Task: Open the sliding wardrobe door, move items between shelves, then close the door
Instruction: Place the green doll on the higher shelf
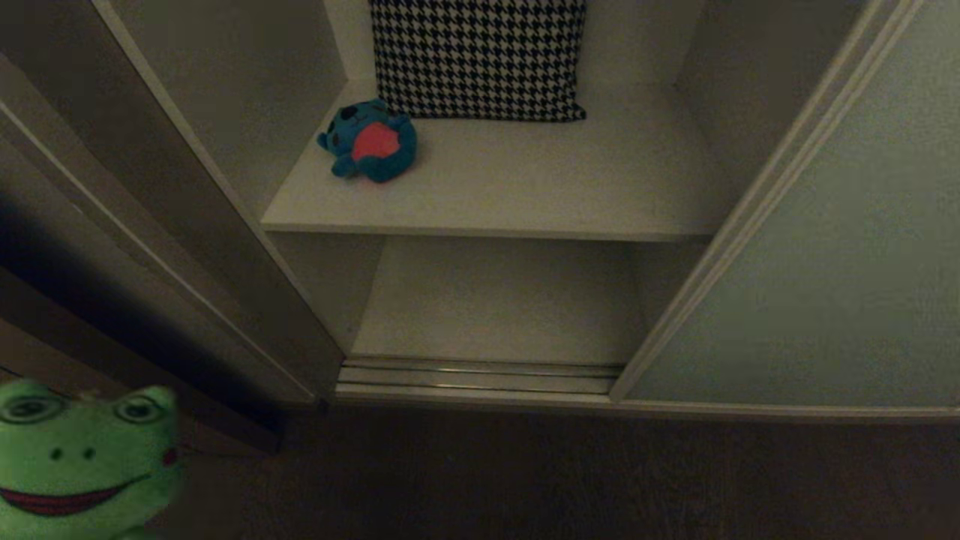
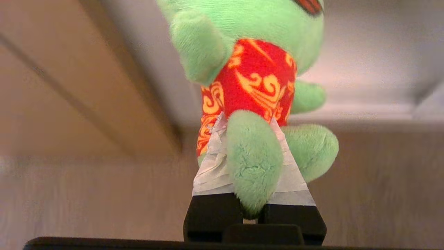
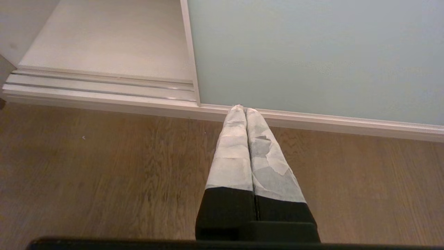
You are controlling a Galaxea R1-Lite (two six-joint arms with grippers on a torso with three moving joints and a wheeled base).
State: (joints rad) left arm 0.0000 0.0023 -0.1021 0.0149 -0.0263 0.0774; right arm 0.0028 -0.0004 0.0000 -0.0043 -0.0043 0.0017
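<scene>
The sliding wardrobe door (image 1: 840, 247) stands slid to the right, leaving the shelves exposed. A blue plush toy with a pink-red belly (image 1: 369, 142) lies at the left of the upper shelf (image 1: 540, 180). The lower shelf (image 1: 495, 300) holds nothing. The green frog (image 1: 79, 457) hangs at the lower left, in front of the wardrobe and outside it. My left gripper (image 2: 246, 121) is shut on one leg of the frog (image 2: 263, 76). My right gripper (image 3: 242, 108) is shut and holds nothing, low over the floor, pointing at the bottom rail of the door (image 3: 312, 52).
A black-and-white houndstooth cushion (image 1: 480, 56) leans at the back of the upper shelf. A dark brown side panel (image 1: 150, 225) borders the opening on the left. The metal door track (image 1: 480, 375) runs along the threshold, with wooden floor (image 3: 104, 166) before it.
</scene>
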